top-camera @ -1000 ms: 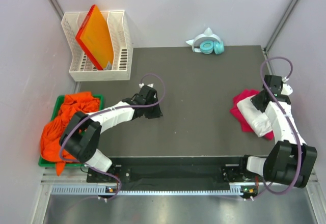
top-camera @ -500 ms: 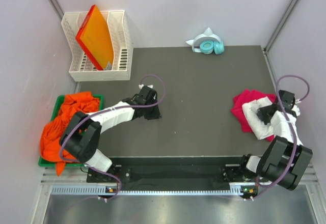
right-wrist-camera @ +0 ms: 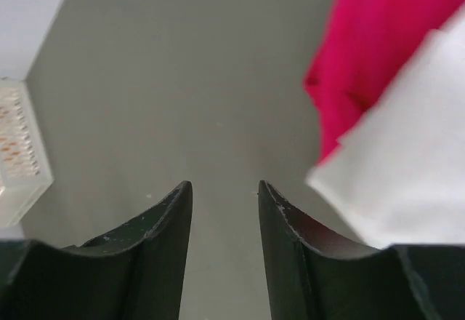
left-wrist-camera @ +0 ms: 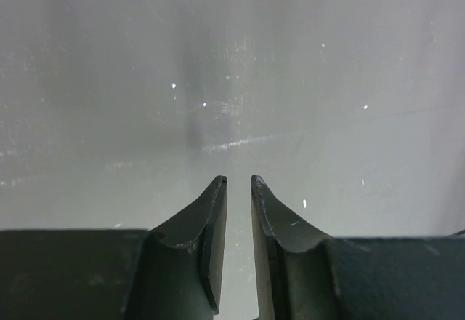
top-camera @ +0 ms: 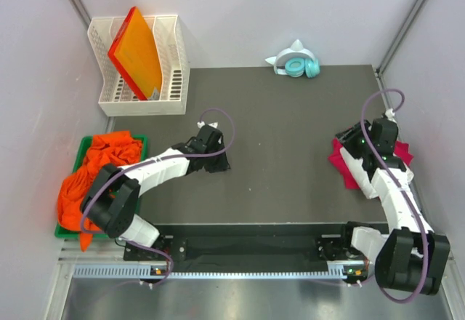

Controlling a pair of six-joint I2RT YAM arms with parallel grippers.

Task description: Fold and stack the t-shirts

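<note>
Overhead and wrist views of the two-arm station. The left gripper (top-camera: 216, 163) lies low over the bare dark table (top-camera: 290, 127), left of centre; in the left wrist view its fingers (left-wrist-camera: 211, 233) are drawn almost together, a thin slit between them, with nothing pinched. The right gripper (top-camera: 348, 141) is at the right edge, its fingers (right-wrist-camera: 156, 225) spread and empty, pointing across the table towards the left side. A pink t-shirt (top-camera: 336, 161) lies flat near the right edge, partly under the right arm; the right wrist view shows a white t-shirt (right-wrist-camera: 407, 153) lying on top of the pink one (right-wrist-camera: 378, 36), just beside the gripper and apart from it. A heap of orange t-shirts (top-camera: 94, 167) fills a green bin (top-camera: 142, 142) off the left edge and spills over its side. A white rack (top-camera: 174, 80) holding an orange folder (top-camera: 136, 52) stands at the far left corner; teal headphones (top-camera: 296, 65) rest at the far edge.
</note>
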